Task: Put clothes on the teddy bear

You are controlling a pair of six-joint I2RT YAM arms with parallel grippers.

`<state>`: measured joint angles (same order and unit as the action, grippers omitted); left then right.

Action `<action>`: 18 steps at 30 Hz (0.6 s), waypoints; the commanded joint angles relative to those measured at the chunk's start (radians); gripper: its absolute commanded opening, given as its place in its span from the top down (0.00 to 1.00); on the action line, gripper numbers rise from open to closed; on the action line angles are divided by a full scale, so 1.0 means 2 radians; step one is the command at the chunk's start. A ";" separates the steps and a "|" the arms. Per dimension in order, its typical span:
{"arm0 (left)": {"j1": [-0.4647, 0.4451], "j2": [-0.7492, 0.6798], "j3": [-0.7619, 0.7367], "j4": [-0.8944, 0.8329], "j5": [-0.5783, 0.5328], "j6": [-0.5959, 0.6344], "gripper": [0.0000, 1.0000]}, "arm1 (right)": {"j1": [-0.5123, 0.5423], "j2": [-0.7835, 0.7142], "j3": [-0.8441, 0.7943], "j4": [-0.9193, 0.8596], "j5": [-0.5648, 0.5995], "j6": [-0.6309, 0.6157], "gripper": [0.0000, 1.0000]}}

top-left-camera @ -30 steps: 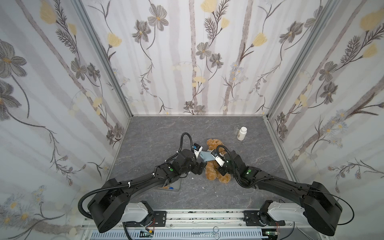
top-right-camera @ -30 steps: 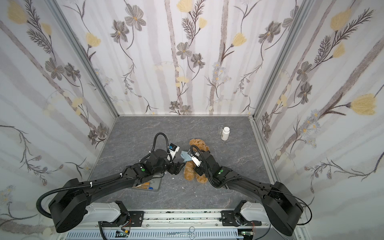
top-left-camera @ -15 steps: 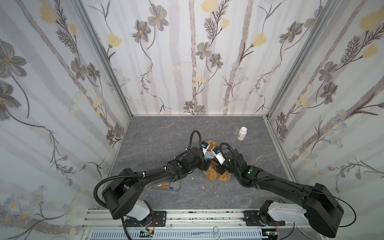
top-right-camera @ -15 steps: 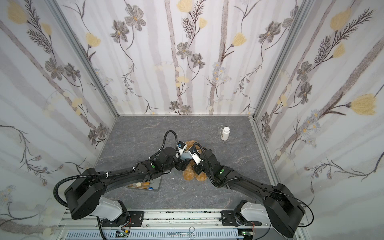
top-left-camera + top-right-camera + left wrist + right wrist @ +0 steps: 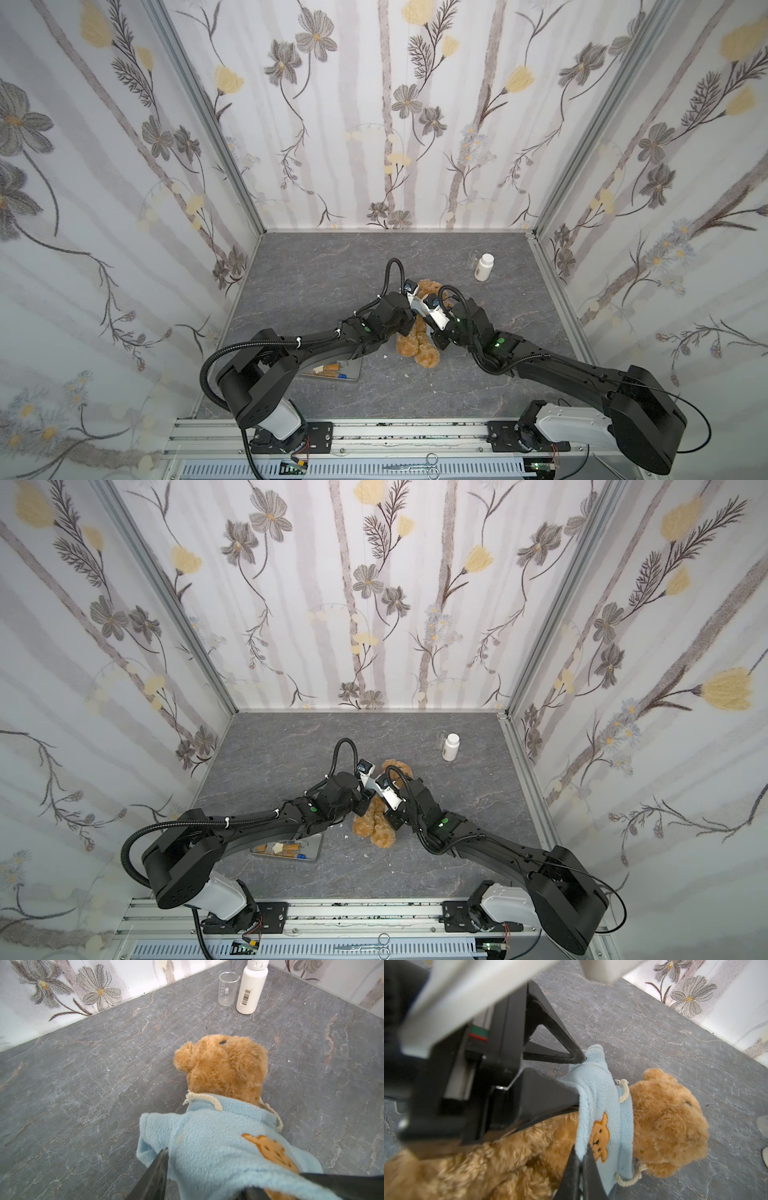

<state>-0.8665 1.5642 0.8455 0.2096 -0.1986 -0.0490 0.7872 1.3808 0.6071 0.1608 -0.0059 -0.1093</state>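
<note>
Blue over brown, stage partly complete: dressing the golden-brown curly plush teddy bear, lying at the centre of both top views on the grey stone-patterned table. Showing the collar of the light blue fleece shirt seated around the neck, head through. Pinching the lower hem with the right gripper, jaws pressed together on fabric. Straddling the sleeve side with the left gripper, jaws apart. Remaining, apparently: feeding arms into sleeves, drawing hem down over bare belly.
</note>
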 commanded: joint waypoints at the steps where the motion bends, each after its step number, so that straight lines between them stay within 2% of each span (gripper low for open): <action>1: 0.011 0.015 0.006 0.008 -0.061 -0.009 0.55 | 0.002 -0.003 -0.008 0.029 -0.042 -0.014 1.00; 6: 0.013 0.048 0.030 0.015 -0.026 -0.004 0.56 | 0.003 0.010 -0.005 0.035 -0.054 -0.014 1.00; 9: 0.013 0.067 0.042 0.018 -0.038 -0.012 0.60 | 0.004 0.014 0.001 0.036 -0.066 -0.017 1.00; 14: 0.017 0.091 0.054 0.031 -0.049 -0.056 0.72 | 0.004 0.010 -0.016 0.050 -0.077 -0.017 1.00; 18: 0.025 0.110 0.061 0.034 -0.044 -0.122 0.79 | 0.005 -0.002 -0.036 0.055 -0.082 -0.020 1.00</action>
<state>-0.8448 1.7622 0.9558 0.2398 -0.1684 -0.1555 0.7876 1.3983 0.5522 0.2363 -0.0250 -0.1253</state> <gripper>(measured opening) 0.223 0.048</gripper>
